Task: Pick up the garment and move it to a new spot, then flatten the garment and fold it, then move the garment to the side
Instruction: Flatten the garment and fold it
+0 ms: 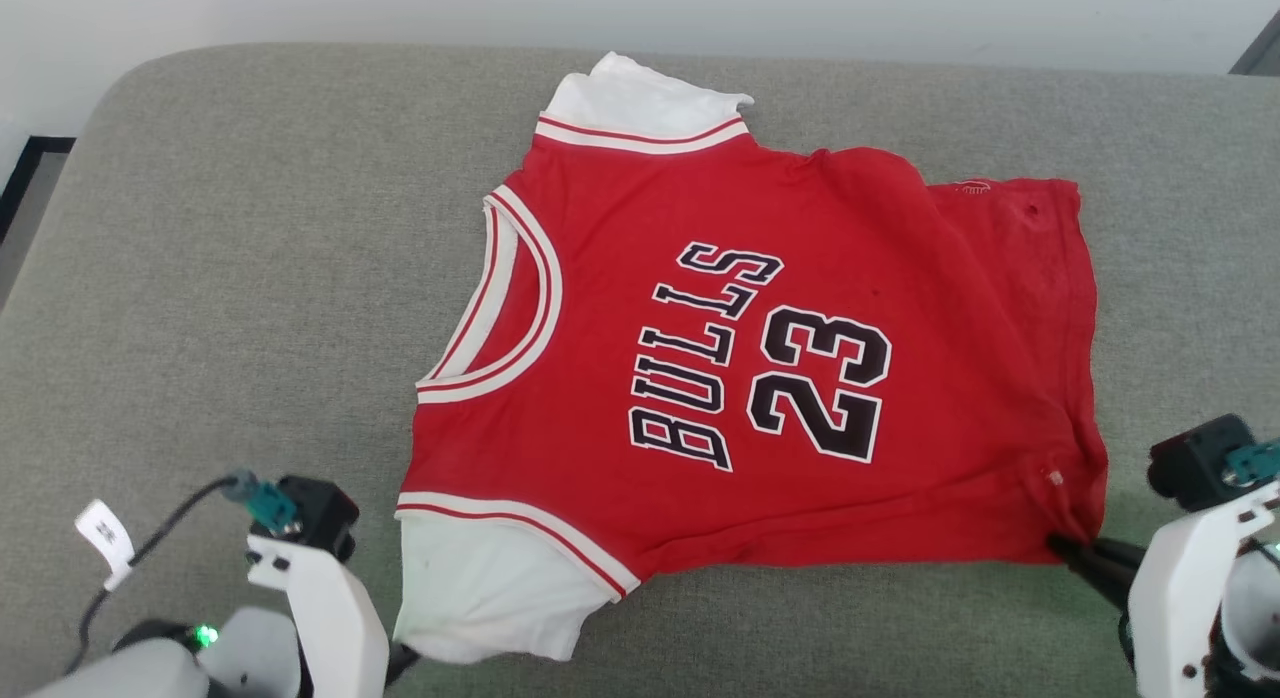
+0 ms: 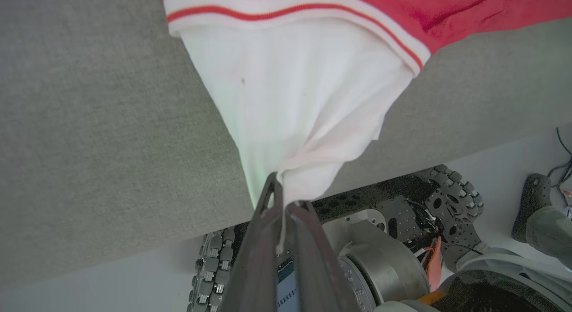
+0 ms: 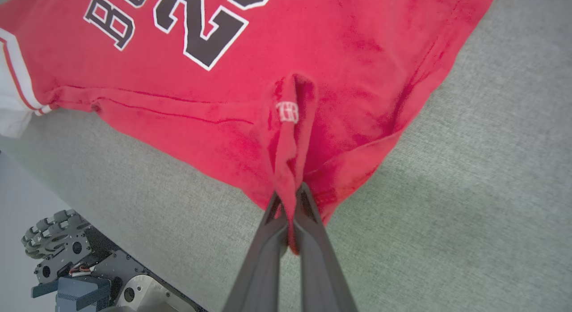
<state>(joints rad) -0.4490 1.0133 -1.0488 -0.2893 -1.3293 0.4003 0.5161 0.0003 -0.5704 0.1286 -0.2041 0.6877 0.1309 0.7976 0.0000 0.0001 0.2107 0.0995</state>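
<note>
The garment (image 1: 780, 378), a red jersey with white sleeves and dark BULLS 23 lettering, lies spread on the grey cushioned surface (image 1: 230, 278), neck to the left, hem to the right. My left gripper (image 2: 282, 196) is shut on the near white sleeve (image 2: 295, 106), pinching its bunched edge at the surface's front edge; in the head view that gripper (image 1: 405, 660) sits at the sleeve's lower corner. My right gripper (image 3: 290, 198) is shut on a pinched fold of the red hem corner (image 3: 290, 137), and appears at the lower right of the garment (image 1: 1075, 550).
The grey surface (image 3: 469, 191) extends well beyond the garment on the left side. Its front edge (image 2: 134, 240) drops to my wheeled base (image 2: 393, 222) and a pale floor. A white wall runs behind.
</note>
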